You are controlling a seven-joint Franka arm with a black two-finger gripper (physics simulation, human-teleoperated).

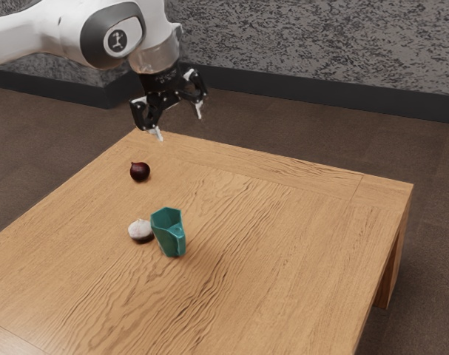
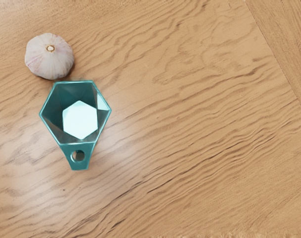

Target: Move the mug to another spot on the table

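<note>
- Nearest, the front of the light-brown wooden table (image 1: 283, 251) lies bare, its grain running across the top.
- A little farther in, the teal hexagonal mug (image 1: 169, 231) (image 2: 76, 116) stands upright toward the exterior view's left of the tabletop. Its mouth faces up, and the wrist view shows it empty with a pale hexagonal floor.
- Its small pierced handle tab (image 2: 78, 157) juts from the side away from the white garlic bulb (image 1: 140, 230) (image 2: 49, 55). The bulb sits just beside the mug, and whether the two touch cannot be told.
- The mug looks stiff, light and smooth-walled, so probably somewhat slippery. Two opposite flat facets should seat the pads squarely.
- The pair of facets clear of both garlic and handle seems the safest hold. The tab looks too small to grasp reliably.
- Beyond these, a dark red onion (image 1: 140, 171) rests alone, well apart from the mug.
- Farthest back, the black two-finger gripper (image 1: 178, 122) hangs above the table's far edge. Its fingers are spread wide with nothing between them, and it is well apart from the mug.
</note>
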